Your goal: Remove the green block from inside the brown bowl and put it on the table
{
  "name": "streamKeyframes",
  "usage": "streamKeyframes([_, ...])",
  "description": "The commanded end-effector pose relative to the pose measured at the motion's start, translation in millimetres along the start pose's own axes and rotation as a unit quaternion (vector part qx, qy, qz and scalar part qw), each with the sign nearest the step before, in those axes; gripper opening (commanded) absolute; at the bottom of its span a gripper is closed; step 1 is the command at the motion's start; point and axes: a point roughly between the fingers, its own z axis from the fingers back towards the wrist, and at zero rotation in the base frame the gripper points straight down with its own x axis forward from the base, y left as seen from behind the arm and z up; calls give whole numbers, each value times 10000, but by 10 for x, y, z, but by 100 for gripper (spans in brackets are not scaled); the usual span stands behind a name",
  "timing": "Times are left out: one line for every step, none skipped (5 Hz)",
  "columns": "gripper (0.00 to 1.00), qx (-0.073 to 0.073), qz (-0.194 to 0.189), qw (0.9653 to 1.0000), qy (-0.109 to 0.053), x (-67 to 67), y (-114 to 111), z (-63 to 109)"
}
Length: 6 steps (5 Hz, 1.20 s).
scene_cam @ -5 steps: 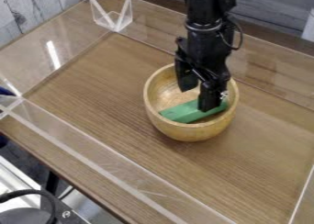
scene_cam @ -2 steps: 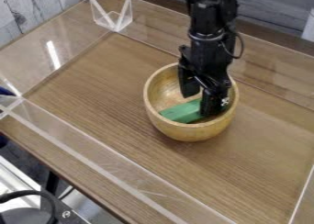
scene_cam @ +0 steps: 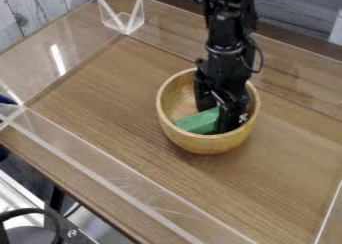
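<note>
Looking at the camera view, pretty much mid-job, I'd say: down inside the brown bowl [scene_cam: 168, 116] with the black gripper [scene_cam: 222, 100], right over and around the green block [scene_cam: 199, 122]. Spread wide at the fingers, so nothing pinched as far as I can tell, though pretty dark in there and hard to make out whether actually touching the block. Block-wise, lying in the bottom of the bowl, partly hidden behind the fingers, with the near end poking out toward the camera side. As for done stuff: reaching the bowl and getting the open fingers down by the block, basically just the approach. Still to do: closing on the block, lifting it clear of that thick rim, moving it over and setting it down on the table [scene_cam: 100, 103]. Probably under halfway, then. Plenty of bare wood to the left of the bowl in the picture, so no shortage of spots for the drop-off, lol.
</note>
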Motion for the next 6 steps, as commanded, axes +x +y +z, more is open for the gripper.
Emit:
streamKeyframes([0,120,16,9996,-260,106,71,117])
streamKeyframes([0,153,20,9994,-294,107,71,177])
streamKeyframes([0,215,32,9991,-372,111,74,290])
streamKeyframes([0,275,46,9986,-446,116,77,398])
streamKeyframes([0,391,93,9974,-603,139,93,599])
streamKeyframes([0,559,238,9948,-812,195,140,886])
